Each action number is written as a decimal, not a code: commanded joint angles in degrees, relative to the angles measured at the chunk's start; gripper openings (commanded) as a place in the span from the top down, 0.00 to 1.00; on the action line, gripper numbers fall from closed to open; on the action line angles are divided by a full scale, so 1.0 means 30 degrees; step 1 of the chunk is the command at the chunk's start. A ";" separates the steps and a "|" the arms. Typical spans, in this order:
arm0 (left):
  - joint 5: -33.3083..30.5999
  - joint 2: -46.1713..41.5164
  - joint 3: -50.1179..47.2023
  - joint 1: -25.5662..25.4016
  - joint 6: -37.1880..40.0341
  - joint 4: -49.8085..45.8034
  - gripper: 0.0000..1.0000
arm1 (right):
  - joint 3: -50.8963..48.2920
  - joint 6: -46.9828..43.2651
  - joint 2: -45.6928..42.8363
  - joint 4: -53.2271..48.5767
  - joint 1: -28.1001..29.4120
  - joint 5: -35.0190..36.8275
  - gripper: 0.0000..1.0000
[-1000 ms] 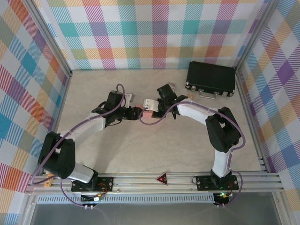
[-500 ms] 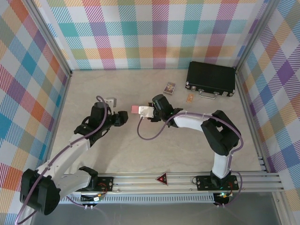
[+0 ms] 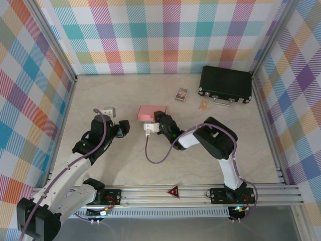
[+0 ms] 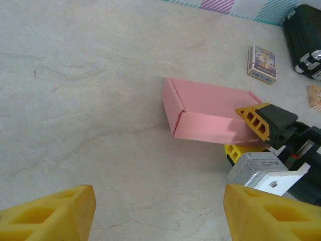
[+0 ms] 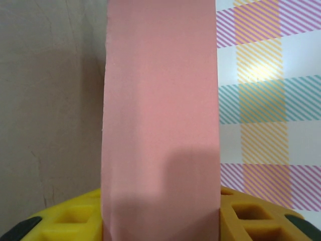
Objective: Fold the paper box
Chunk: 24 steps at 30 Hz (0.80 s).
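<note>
Robot lab test cell; plaid backdrop walls point(image 3: 150, 40); aluminium frame rail point(image 3: 200, 193) edging the tabletop point(image 3: 130, 173).

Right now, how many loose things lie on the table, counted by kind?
Black hard case with a handle: 1
Small printed card packet: 1
Tiny tan item, too small to identify: 1
Total: 3
</note>
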 commanded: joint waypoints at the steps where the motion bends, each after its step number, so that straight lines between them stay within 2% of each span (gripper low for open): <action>1: -0.0358 -0.0145 -0.0156 0.0259 -0.0141 -0.0422 0.32 | -0.0424 -0.1270 0.0691 0.3554 0.0333 0.1049 0.63; 5: -0.0447 -0.0028 -0.0208 0.0273 -0.0149 -0.0338 0.32 | -0.0876 -0.1212 0.1002 0.4073 0.0671 0.1224 0.52; 8: -0.0476 -0.0001 -0.0245 0.0288 -0.0171 -0.0210 0.32 | -0.1219 -0.1397 0.1166 0.4521 0.0954 0.1348 0.32; 10: -0.0473 0.0038 -0.0275 0.0288 -0.0206 -0.0146 0.32 | -0.1428 -0.1504 0.1217 0.4842 0.1120 0.1455 0.22; 16: -0.0525 0.0107 -0.0273 0.0347 -0.0168 -0.0134 0.32 | -0.2323 -0.0743 0.0272 0.4041 0.1435 0.1326 0.14; 20: -0.0565 0.0118 -0.0390 0.0347 -0.0160 -0.0170 0.31 | -0.3030 0.0664 -0.1194 0.2791 0.1696 0.1139 0.13; 22: -0.0606 0.0144 -0.0362 0.0347 -0.0161 -0.0235 0.30 | -0.3475 0.1639 -0.2345 0.1162 0.1887 0.0729 0.12; 24: -0.0602 0.0185 -0.0387 0.0363 -0.0130 -0.0277 0.30 | -0.3706 0.3445 -0.4011 -0.2362 0.2102 -0.0406 0.12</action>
